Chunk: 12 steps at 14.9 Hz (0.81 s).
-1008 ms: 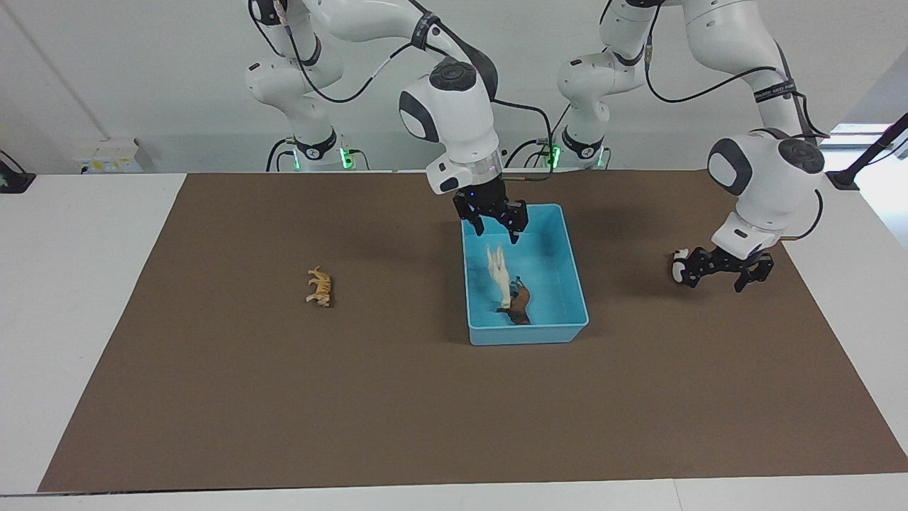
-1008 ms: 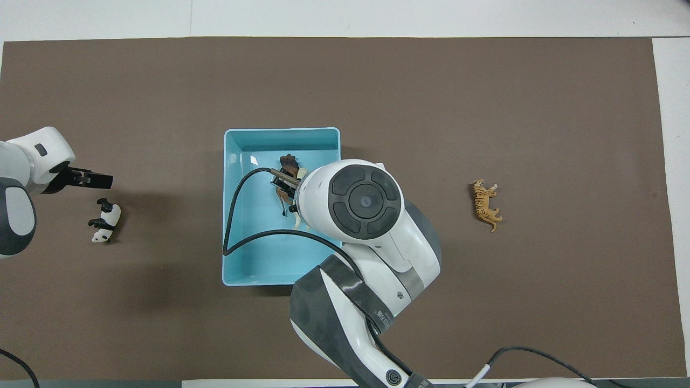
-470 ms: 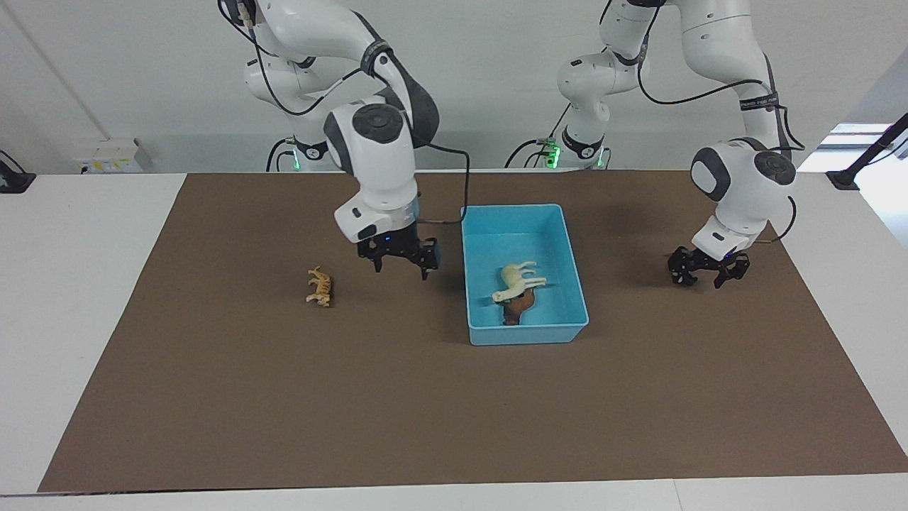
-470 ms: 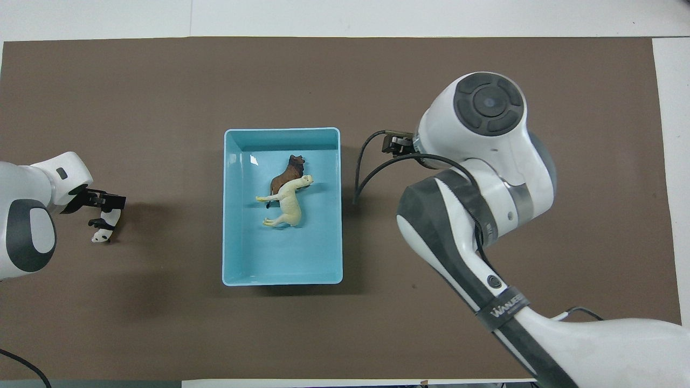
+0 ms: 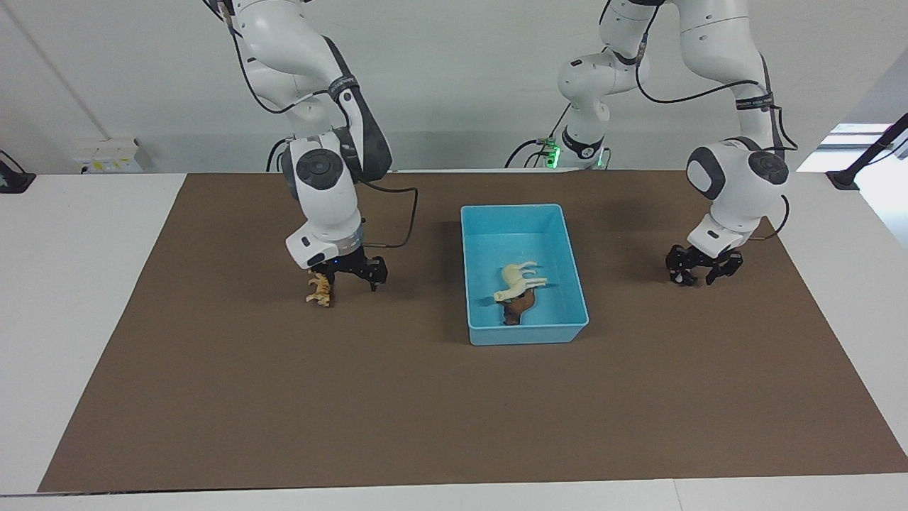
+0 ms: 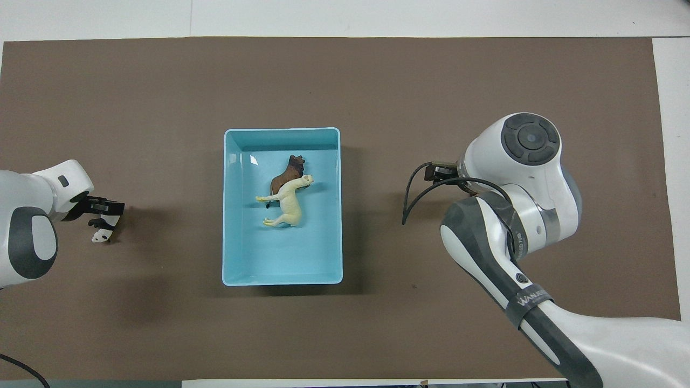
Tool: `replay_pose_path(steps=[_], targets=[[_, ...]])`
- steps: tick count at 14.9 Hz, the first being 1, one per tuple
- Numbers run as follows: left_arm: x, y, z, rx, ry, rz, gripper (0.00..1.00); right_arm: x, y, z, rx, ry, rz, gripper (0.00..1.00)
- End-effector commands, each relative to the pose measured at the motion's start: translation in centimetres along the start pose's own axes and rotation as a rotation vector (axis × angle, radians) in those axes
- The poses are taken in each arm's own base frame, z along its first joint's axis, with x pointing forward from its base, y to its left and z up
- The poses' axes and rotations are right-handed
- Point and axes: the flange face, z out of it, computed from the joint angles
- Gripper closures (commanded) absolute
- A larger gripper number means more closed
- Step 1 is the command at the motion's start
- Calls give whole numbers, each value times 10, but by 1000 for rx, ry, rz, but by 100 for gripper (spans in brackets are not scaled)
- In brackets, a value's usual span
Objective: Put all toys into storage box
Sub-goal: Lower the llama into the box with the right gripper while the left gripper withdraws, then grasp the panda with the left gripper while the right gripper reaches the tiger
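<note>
Light blue rectangular plastic storage box (image 5: 523, 333) sits between both grippers, holding cream-yellow horse figurine (image 5: 518, 278) on brown lion figurine (image 5: 516, 306). Right gripper (image 5: 350, 273), jaws apart, just beside orange striped tiger (image 5: 320, 288). Left gripper (image 5: 704, 264) down around black-and-white panda (image 6: 103, 230); jaws still mostly open; whether they are closing cannot be told.
</note>
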Motion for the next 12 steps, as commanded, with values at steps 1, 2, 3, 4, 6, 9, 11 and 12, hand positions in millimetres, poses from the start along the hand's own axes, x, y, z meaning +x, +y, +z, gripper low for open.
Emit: replay_pose_path(steps=[1, 2, 3, 4, 6, 9, 11, 12], targets=[[-11, 1, -4, 17, 11, 8, 58, -16, 40, 8, -15, 1, -39, 0], [-11, 2, -4, 17, 10, 6, 78, -10, 56, 9, -11, 9, -56, 0], [-11, 2, -4, 16, 10, -11, 93, -8, 64, 13, -6, 13, -64, 0], [-6, 6, -7, 17, 15, -29, 100, -11, 65, 18, 0, 25, -67, 0], [11, 8, -18, 18, 21, -82, 100, -17, 66, 30, 9, 41, -69, 0], [63, 40, -81, -1, -39, -181, 100, -21, 69, 37, 8, 37, -86, 0], [95, 82, -131, -16, -93, -265, 100, -24, 70, 42, 10, 39, -99, 1], [106, 108, -154, -25, -112, -321, 100, -25, 70, 44, 10, 39, -99, 6]])
